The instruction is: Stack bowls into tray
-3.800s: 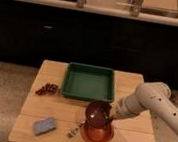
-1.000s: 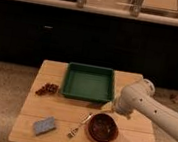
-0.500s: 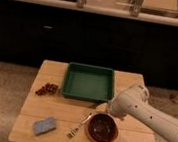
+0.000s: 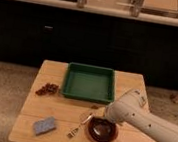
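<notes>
The dark maroon bowl sits nested inside the orange-red bowl on the front right part of the wooden table. The dark green tray stands empty at the table's back middle, apart from the bowls. My white arm reaches in from the right. My gripper is at the arm's left end, low over the back rim of the stacked bowls and mostly hidden behind the wrist. I cannot tell whether it touches the bowls.
A blue sponge lies at the front left. A fork lies just left of the bowls. A small pile of red-brown bits lies left of the tray. The table stands before dark cabinets.
Earlier the maroon bowl was held tilted over the orange-red bowl; now it rests inside it. In the last second the arm has moved down and left toward the bowls.
</notes>
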Robot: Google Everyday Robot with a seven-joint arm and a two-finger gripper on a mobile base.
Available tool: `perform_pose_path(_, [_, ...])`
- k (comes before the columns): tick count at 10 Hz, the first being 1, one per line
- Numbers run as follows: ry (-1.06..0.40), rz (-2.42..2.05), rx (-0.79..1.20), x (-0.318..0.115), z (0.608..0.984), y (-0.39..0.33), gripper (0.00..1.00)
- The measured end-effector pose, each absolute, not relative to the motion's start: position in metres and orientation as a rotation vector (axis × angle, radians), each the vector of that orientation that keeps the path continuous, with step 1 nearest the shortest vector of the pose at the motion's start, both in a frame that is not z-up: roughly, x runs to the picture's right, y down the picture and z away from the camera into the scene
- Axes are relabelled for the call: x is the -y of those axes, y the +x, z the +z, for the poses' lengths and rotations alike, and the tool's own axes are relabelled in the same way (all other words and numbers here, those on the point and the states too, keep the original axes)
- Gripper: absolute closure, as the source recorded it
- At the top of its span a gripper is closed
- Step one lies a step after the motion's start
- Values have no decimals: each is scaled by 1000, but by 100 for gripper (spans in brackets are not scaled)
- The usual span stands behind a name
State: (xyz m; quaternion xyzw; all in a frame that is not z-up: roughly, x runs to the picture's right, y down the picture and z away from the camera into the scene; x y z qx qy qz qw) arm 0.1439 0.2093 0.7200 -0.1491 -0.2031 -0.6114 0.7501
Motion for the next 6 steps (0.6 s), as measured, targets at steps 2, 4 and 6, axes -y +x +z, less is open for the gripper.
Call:
perform_pose_path(2, [-325,-1351,449,-230,698,154,20])
perform_pose_path(4, [-318,-1357,457,-246,692,162,20])
perform_pose_path(6, [-302,-1350,467,-256,699,169,20])
